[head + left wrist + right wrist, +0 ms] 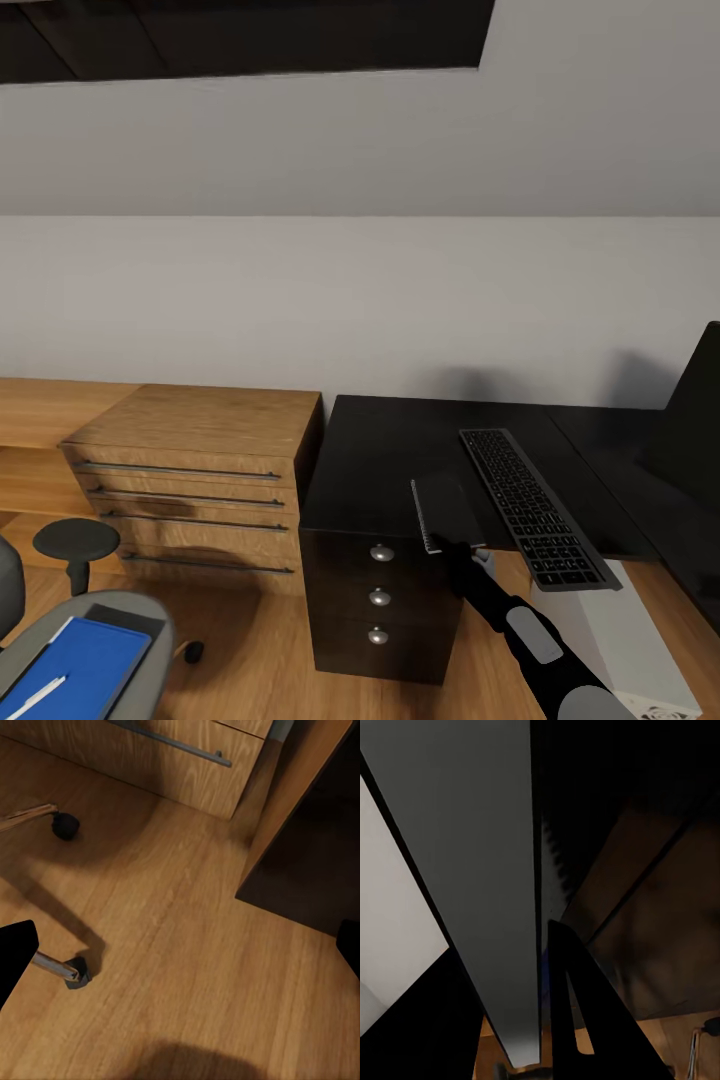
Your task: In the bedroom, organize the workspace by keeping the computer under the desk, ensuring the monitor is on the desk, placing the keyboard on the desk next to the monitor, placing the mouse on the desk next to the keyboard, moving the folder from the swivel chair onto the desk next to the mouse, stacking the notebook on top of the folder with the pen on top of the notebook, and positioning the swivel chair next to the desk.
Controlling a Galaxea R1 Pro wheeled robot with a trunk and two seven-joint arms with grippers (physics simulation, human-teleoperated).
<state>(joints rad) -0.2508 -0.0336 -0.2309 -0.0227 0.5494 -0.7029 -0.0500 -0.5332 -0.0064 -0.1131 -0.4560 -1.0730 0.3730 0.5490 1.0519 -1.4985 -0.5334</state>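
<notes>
**Two items yet to leave the chair**

One notebook (445, 512), dark grey, was clamped between the closed fingers of the right gripper (462, 553) above the desk (370, 470) front edge, beside the keyboard (532, 505). Its long axis ran from the desk's front toward its back, spiral edge away from the keyboard. The folder (85, 668) and pen (35, 697) lay on the swivel chair (140, 660). The left gripper's state could not be told

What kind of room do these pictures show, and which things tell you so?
Probably a home office or study corner. A black desk carries a keyboard and the edge of a monitor; a swivel chair stands on the wooden floor beside wooden drawers.
</notes>
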